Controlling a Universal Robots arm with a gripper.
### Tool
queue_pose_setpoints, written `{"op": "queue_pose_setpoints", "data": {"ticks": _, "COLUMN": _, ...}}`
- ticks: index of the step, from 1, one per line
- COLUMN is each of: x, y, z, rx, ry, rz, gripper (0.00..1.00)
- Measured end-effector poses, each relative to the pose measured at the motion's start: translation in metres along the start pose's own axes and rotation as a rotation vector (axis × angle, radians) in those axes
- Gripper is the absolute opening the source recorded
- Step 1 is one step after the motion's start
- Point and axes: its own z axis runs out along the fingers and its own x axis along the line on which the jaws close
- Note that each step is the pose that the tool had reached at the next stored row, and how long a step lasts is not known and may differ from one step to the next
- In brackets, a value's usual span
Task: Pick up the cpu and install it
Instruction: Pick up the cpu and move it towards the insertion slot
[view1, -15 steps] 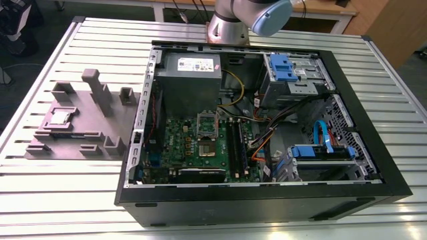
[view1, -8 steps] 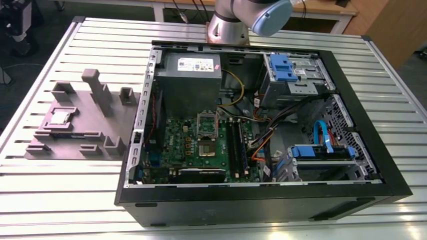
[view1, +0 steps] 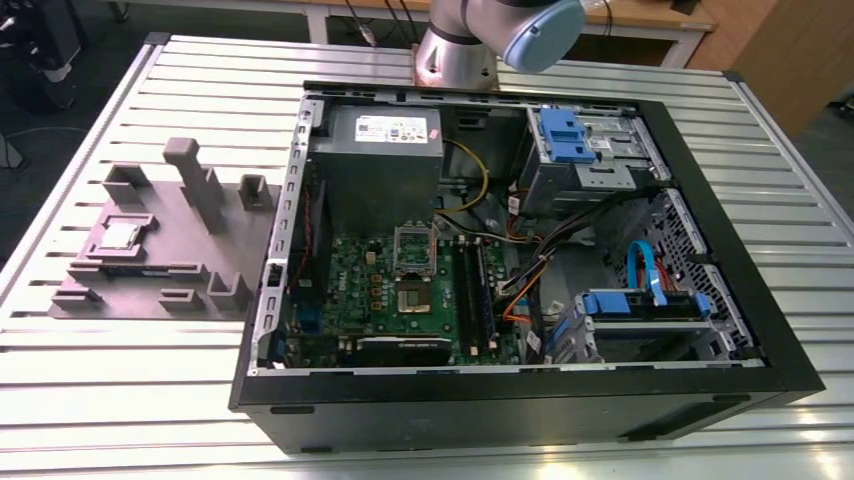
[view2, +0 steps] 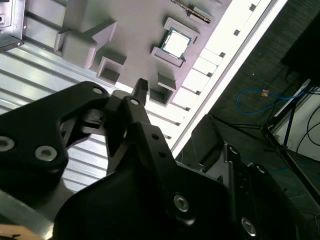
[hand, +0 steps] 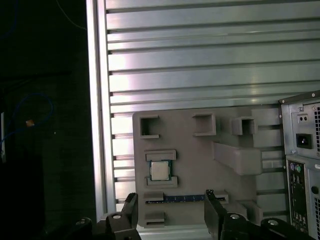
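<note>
Cpu (hand: 159, 170), small flat silvery square

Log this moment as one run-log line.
cpu: lying in grey holder pocket | hand: open, empty, clear of it | install: not done

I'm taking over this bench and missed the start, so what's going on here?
A robot arm is working beside an open computer case on a slatted metal table. In the first wrist view, its gripper is open and empty above a grey fixture tray. The cpu lies in its pocket on that tray, untouched. It has not yet been picked up or installed.
</note>
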Motion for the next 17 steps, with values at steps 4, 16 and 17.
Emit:
{"op": "queue_pose_setpoints", "data": {"ticks": 4, "x": 0.0001, "y": 0.0, "z": 0.0001, "rx": 0.0, "ry": 0.0, "rz": 0.0, "gripper": 0.65}}
{"op": "queue_pose_setpoints", "data": {"ticks": 16, "x": 0.0002, "y": 0.0, "z": 0.0011, "rx": 0.0019, "ry": 0.0025, "rz": -0.046, "gripper": 0.65}}
{"op": "queue_pose_setpoints", "data": {"ticks": 17, "x": 0.0002, "y": 0.0, "z": 0.0011, "rx": 0.002, "ry": 0.0025, "rz": -0.046, "gripper": 0.65}}
